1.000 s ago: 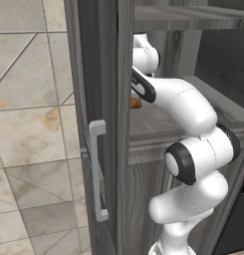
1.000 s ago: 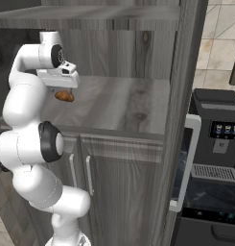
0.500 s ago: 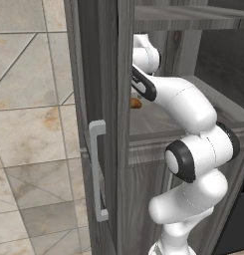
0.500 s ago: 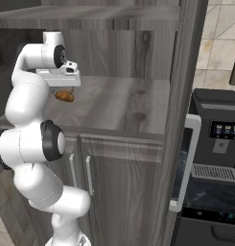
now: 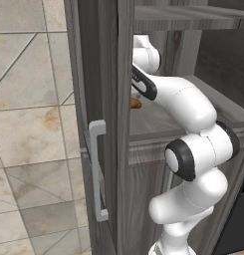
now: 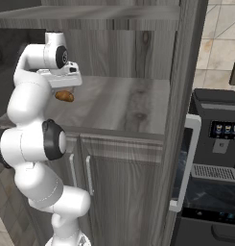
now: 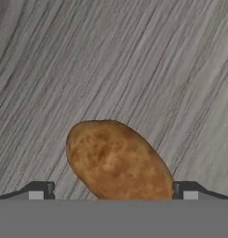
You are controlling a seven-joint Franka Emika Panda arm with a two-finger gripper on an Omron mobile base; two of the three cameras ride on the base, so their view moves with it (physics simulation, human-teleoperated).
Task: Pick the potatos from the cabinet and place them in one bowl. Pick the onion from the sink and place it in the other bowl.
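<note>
An orange-brown potato (image 7: 117, 160) lies on the wood-grain shelf (image 7: 134, 60) of the dark grey cabinet (image 6: 186, 72). My gripper (image 7: 113, 191) hangs right above it, open, with one dark fingertip (image 7: 39, 190) on each side of the potato and a gap to the left one only. From the right base view the same potato (image 6: 64, 96) rests just under the white hand (image 6: 61, 77). In the left base view the potato (image 5: 136, 103) peeks out past the cabinet's front post (image 5: 124, 99). The bowls, the onion and the sink are out of view.
The open cabinet door (image 5: 91, 74) with its pale bar handle (image 5: 97, 169) stands to the left of the arm. An upper shelf (image 6: 90, 12) runs close over the hand. Lower doors (image 6: 119, 192) sit under the shelf. A black coffee machine (image 6: 215, 158) stands right of the cabinet.
The hand has turned and shifted slightly over the potato. The potato has stayed in place and the jaws have stayed wide.
</note>
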